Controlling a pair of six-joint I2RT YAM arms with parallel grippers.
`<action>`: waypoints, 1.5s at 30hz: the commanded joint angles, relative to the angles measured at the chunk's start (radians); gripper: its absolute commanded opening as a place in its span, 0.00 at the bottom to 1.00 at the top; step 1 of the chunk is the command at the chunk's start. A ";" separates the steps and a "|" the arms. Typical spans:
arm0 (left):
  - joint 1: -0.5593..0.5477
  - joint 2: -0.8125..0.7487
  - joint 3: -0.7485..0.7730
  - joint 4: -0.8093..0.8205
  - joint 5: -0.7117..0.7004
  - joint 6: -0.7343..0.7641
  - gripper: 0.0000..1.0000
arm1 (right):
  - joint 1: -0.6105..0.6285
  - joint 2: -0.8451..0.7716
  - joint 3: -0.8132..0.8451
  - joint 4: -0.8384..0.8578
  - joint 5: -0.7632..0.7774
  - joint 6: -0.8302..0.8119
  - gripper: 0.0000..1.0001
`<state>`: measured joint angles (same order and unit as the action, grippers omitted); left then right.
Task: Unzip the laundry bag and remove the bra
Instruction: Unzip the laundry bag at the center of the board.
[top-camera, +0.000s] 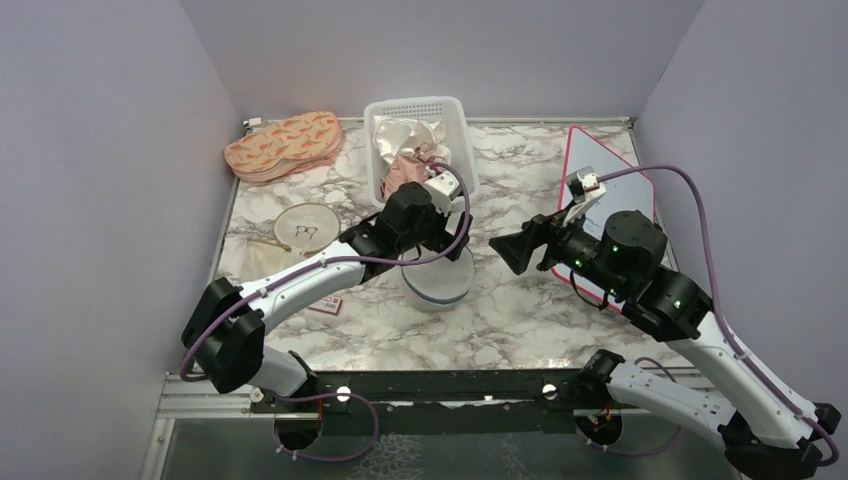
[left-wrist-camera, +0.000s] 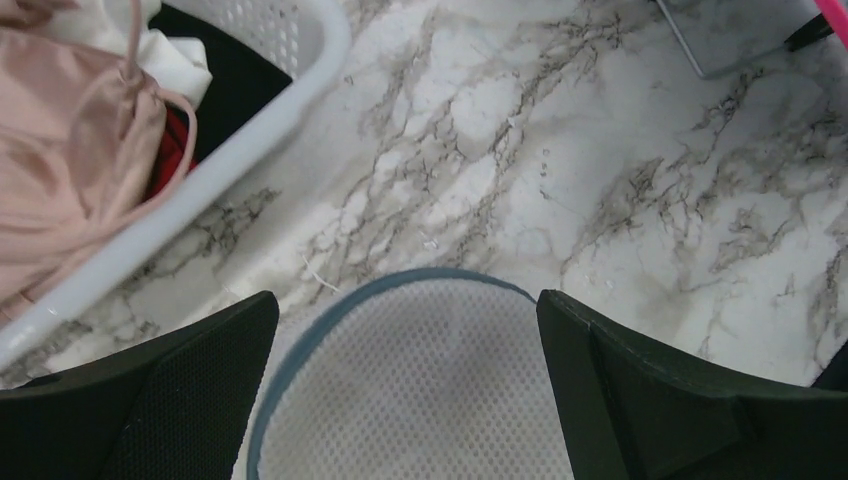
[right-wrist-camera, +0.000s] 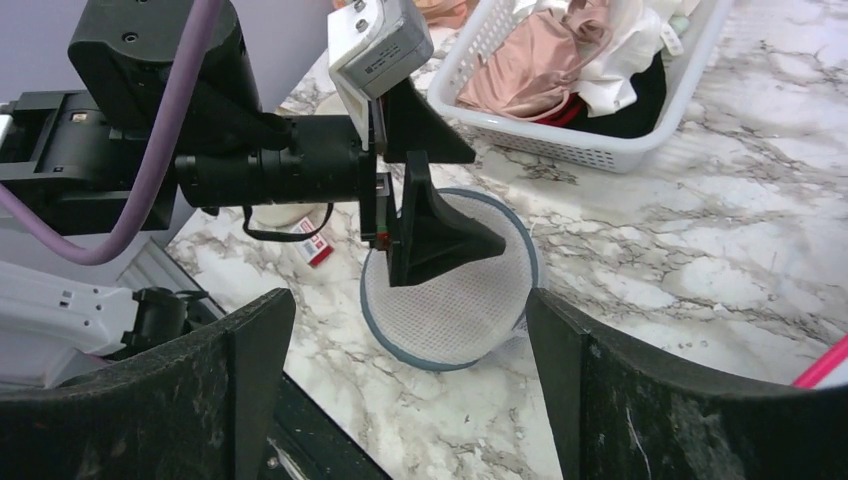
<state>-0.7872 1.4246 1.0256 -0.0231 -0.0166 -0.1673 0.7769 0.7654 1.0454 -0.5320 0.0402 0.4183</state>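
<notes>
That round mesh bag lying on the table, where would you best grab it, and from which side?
Probably by its blue-grey rim, from straight above: the laundry bag lies flat, mesh face up, so only the edge offers something to pinch. The left fingers stand open over it.

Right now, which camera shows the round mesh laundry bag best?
The right wrist view: the laundry bag shows almost whole, blue rim included, with the left gripper over it. The top view hides much of it under that gripper; the left wrist view catches only mesh and rim.
</notes>
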 joint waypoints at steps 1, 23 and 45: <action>-0.033 -0.039 -0.008 -0.137 -0.026 -0.166 0.99 | -0.002 -0.027 -0.021 -0.039 0.055 -0.054 0.85; -0.409 0.229 0.182 -0.383 -0.560 -0.245 0.62 | -0.002 -0.273 -0.037 -0.125 0.157 -0.131 0.85; -0.340 -0.026 -0.036 -0.243 -0.417 -0.127 0.00 | -0.002 -0.265 -0.079 -0.085 0.162 -0.087 0.84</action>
<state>-1.1748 1.5558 1.0828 -0.3607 -0.5739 -0.3664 0.7750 0.4606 0.9974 -0.6765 0.1902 0.3138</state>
